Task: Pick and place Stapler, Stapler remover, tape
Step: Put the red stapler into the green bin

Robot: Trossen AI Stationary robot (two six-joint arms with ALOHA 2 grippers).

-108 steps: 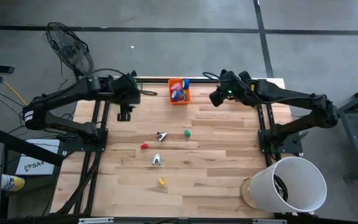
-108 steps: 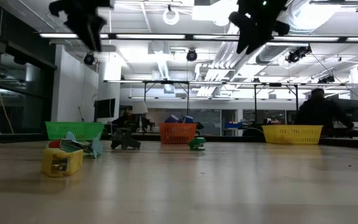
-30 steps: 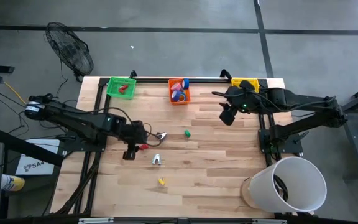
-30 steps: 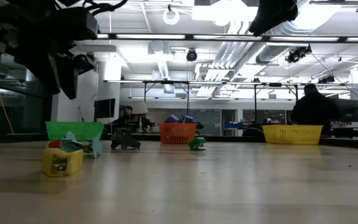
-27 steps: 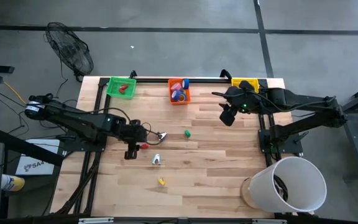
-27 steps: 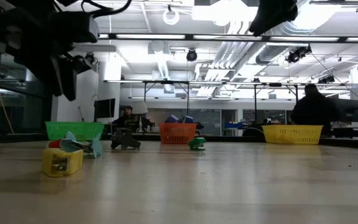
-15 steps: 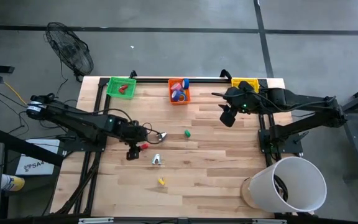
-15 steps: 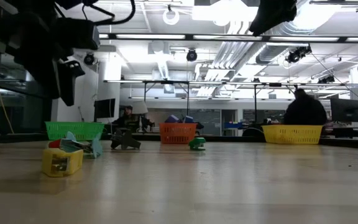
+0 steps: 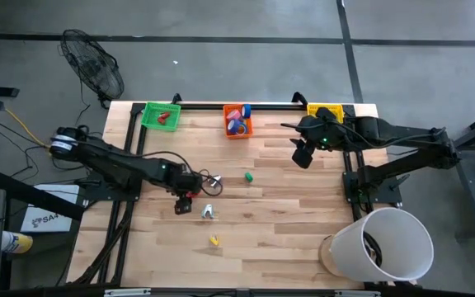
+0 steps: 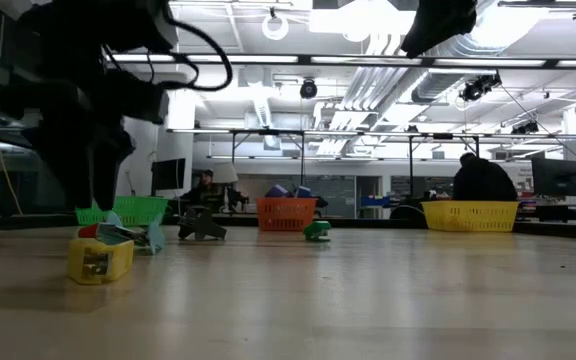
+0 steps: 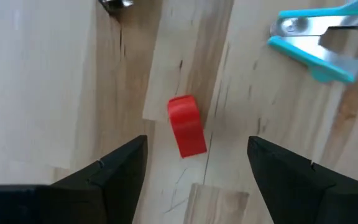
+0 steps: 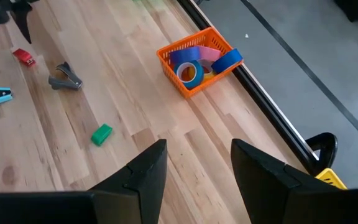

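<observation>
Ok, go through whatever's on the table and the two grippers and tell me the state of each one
Left gripper: open, over the small red block, not touching.
Right gripper: open, empty, near the orange basket.
Small red block: lying loose on the wooden table.
Teal staple remover: on the table, ungripped.
Orange basket: holding tape rolls.
Green basket: holding one red item.

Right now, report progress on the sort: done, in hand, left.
Done: tape rolls lie in the orange bin, and a red item is in the green bin. In hand: nothing held; the left gripper hangs open over the red block. The right gripper waits open near the yellow bin. Left on the table: red block, green block, yellow block, dark remover, teal remover.
</observation>
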